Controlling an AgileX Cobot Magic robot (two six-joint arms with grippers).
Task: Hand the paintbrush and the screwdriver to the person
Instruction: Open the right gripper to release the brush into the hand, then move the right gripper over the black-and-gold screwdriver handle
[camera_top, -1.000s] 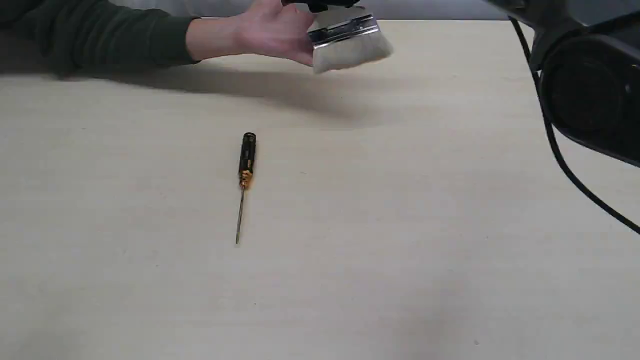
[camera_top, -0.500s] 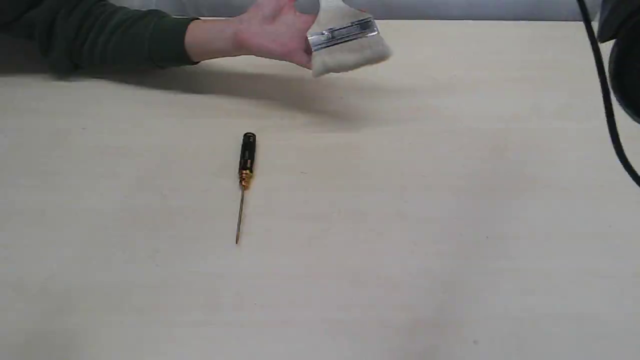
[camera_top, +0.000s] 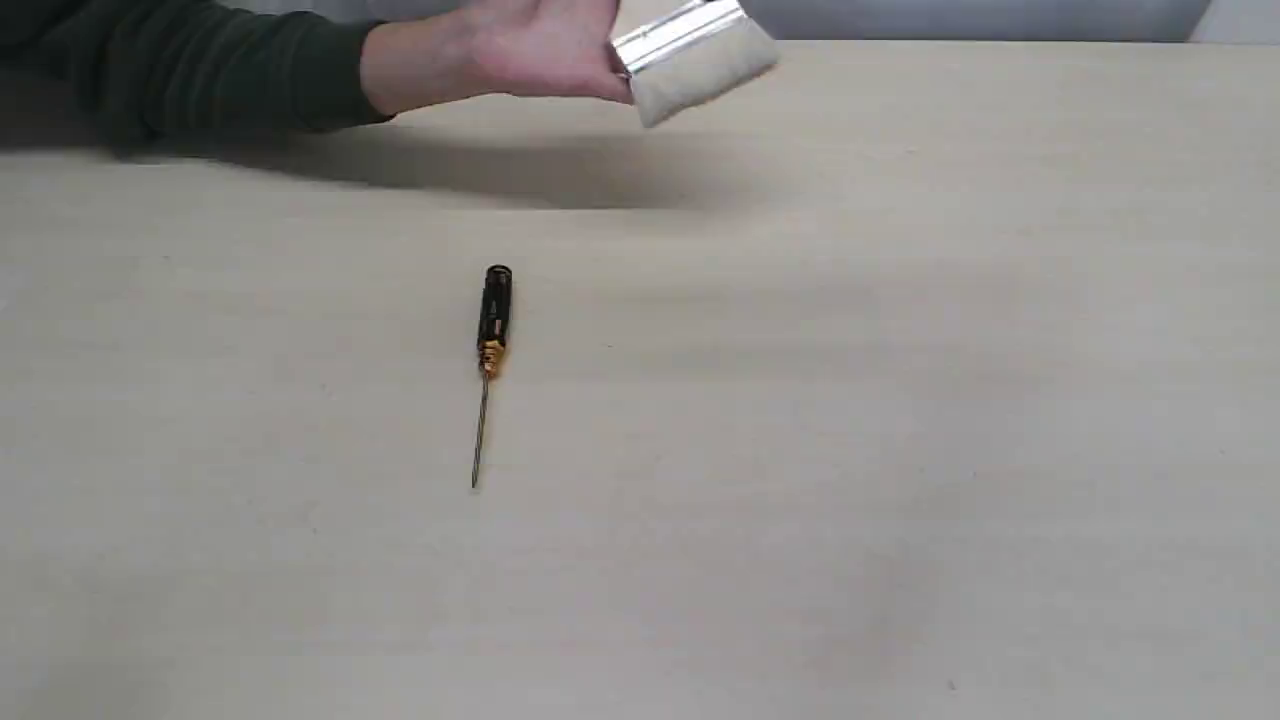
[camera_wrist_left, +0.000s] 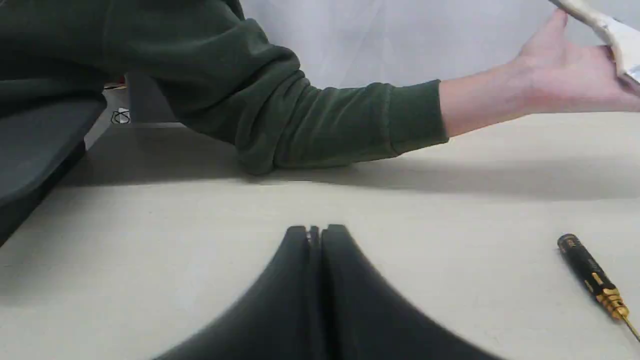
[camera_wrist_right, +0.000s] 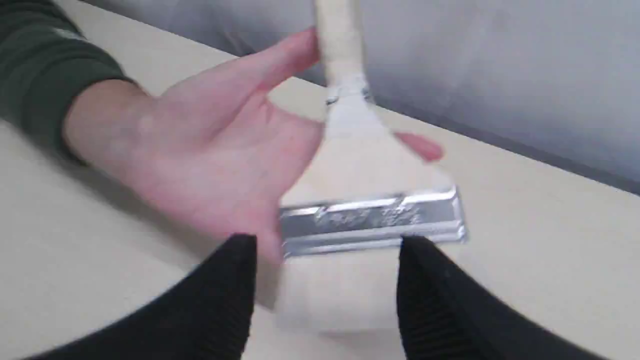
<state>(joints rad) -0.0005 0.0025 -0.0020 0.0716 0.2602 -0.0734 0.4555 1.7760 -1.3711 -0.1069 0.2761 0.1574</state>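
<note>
Paintbrush (camera_top: 705, 75) freed (right pincer (camera_wrist_right: 325, 245) opened).

We look across a pale beige tabletop (camera_top: 900, 450) with a faint grain that fills nearly the whole exterior view. Behind its far edge hangs a light grey cloth (camera_top: 950, 18). A broad, soft shadow (camera_top: 500, 170) lies across the far left of the table. In the left wrist view we make out a dark grey slab (camera_wrist_left: 35, 145) beside the table. The light is even.
</note>
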